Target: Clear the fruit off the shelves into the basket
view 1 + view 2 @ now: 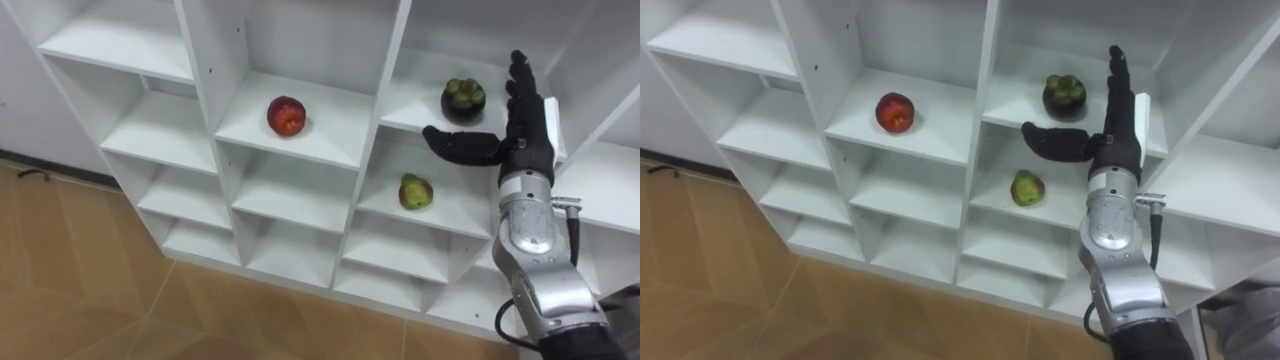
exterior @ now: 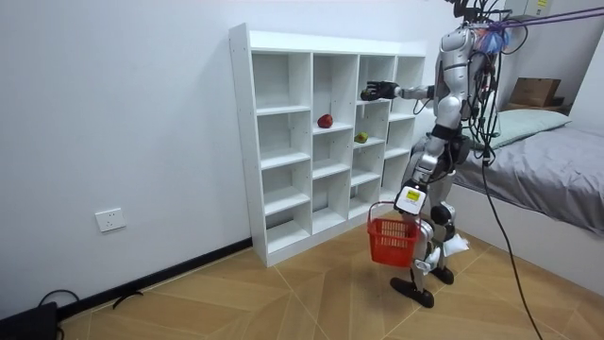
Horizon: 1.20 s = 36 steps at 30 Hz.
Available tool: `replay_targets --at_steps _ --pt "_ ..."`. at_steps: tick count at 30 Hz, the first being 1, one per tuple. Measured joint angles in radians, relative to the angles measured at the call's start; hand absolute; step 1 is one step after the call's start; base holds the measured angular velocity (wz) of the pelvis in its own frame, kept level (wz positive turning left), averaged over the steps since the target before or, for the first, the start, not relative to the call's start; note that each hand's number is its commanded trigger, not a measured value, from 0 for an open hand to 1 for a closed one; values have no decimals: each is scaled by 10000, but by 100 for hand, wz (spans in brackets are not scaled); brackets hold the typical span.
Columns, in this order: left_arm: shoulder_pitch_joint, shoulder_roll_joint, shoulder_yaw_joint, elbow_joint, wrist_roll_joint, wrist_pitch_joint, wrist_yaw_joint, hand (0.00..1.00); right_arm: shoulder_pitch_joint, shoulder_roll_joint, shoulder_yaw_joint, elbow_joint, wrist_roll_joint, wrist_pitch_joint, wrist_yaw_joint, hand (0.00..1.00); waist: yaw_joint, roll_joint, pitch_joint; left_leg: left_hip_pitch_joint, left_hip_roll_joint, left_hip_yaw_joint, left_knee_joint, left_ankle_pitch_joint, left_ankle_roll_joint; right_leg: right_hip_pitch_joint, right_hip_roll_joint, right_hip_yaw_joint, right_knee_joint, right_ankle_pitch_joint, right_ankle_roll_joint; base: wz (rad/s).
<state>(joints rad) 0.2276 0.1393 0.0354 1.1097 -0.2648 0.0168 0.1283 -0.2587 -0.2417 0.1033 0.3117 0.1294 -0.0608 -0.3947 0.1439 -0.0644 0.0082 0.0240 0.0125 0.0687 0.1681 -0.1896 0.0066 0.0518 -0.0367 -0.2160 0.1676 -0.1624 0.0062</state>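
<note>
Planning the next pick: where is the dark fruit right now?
In the eye views, the dark fruit sits on the shelf one column right of the red apple, above the green fruit, close beside the open right hand.

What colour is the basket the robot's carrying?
The basket is red, clearest in the room view.

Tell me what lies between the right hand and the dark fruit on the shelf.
Nothing but bare white shelf between the dark fruit and the open right hand, as both eye views show. The thumb reaches out below the fruit.
</note>
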Motion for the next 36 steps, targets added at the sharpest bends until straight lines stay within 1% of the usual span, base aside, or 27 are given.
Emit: replay_targets --at_steps 4,6,8,11,12,19,23,25,27,29,34,36 --pt "0 8 -6 -1 2 73 76 100 -109 0 -13 154 456 76 1 0 -10 -36 -5 -7 -6 -13 4 4 8 3 -9 -34 2 0 0 2" --pt "-37 19 -2 -2 3 73 154 100 -406 -10 -73 663 765 95 -4 0 -20 -49 5 -17 -28 -43 5 15 25 3 -30 -46 -2 0 1 0" --pt "-69 42 -2 -2 4 72 157 100 -486 -71 -82 713 996 95 -22 0 -18 -57 9 -25 -47 -58 5 25 39 3 -49 -60 -2 -2 3 2" --pt "-103 104 -4 -10 2 67 152 100 -667 -108 -81 881 1313 95 -21 0 -6 -113 58 -55 -61 -56 20 30 47 -10 -61 -70 -1 -2 3 0" --pt "-104 114 -3 -10 3 68 147 100 -746 -139 -81 993 1406 95 -29 0 -7 -133 62 -86 -62 -58 18 30 47 -21 -62 -73 -1 -1 3 0" --pt "-105 115 -6 -10 6 73 114 100 -766 -351 -79 1047 1519 95 -94 0 10 -124 57 -135 -73 -130 86 35 47 -37 -65 -105 -4 -1 2 2" --pt "-106 115 -6 -11 5 73 117 100 -766 -370 -79 1047 1583 95 -119 0 11 -98 39 -135 -74 -131 99 35 47 -42 -66 -108 -4 -1 2 0" --pt "-106 115 -6 -12 5 73 118 100 -766 -385 -79 1047 1638 95 -151 0 10 -65 15 -134 -75 -132 102 35 47 -42 -67 -112 -4 -1 2 0" --pt "-98 115 -6 -11 -4 72 118 100 -768 -404 -79 1046 1782 95 -188 0 15 -7 -39 -146 -75 -137 104 36 48 -44 -68 -118 3 -1 2 0" --pt "-91 116 -5 -11 -2 72 118 100 -787 -425 -79 1046 1780 95 -187 0 15 15 -57 -149 -73 -143 105 38 46 -43 -66 -118 6 -1 2 0" --pt "24 116 -1 -9 8 72 100 100 -931 -515 -82 1046 1728 96 -161 0 -6 -42 -86 -183 -81 -172 152 43 45 -33 -81 -227 14 -1 2 3" --pt "41 133 0 -9 47 89 61 100 -1110 -562 -82 1121 1573 98 -93 0 -11 -117 -63 -205 -86 -196 175 54 48 -34 -90 -279 14 -1 2 6"
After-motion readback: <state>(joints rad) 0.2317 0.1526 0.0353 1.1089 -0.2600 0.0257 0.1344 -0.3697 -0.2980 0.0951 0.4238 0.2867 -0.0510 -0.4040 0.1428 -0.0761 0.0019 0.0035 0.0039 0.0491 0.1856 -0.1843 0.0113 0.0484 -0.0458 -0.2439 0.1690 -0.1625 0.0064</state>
